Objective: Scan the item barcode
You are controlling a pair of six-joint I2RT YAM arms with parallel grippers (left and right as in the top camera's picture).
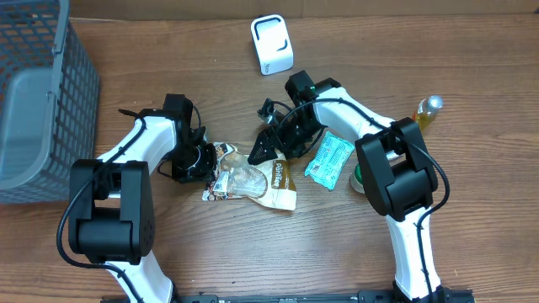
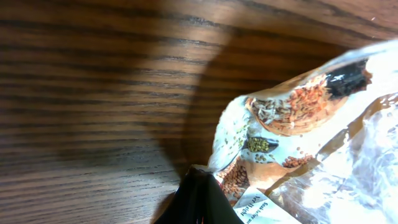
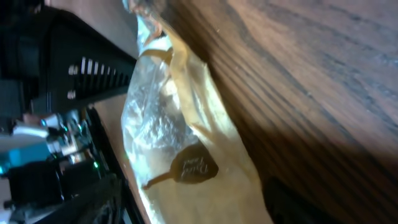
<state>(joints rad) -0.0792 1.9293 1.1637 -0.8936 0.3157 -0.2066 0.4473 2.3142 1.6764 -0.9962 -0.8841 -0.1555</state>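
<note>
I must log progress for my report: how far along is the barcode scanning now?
Done: nothing looks scanned yet; the bag lies on the table, apart from the white scanner. In hand: left jaws shut at the bag's left edge, seemingly pinching it; right jaws at its upper edge. Left: lift it and show its barcode to the scanner.

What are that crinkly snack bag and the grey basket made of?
The snack bag looks like thin glossy plastic film: it wrinkles, glints and shows a clear window. The basket seems matte grey plastic mesh, an even grid; coated wire possible.
</note>
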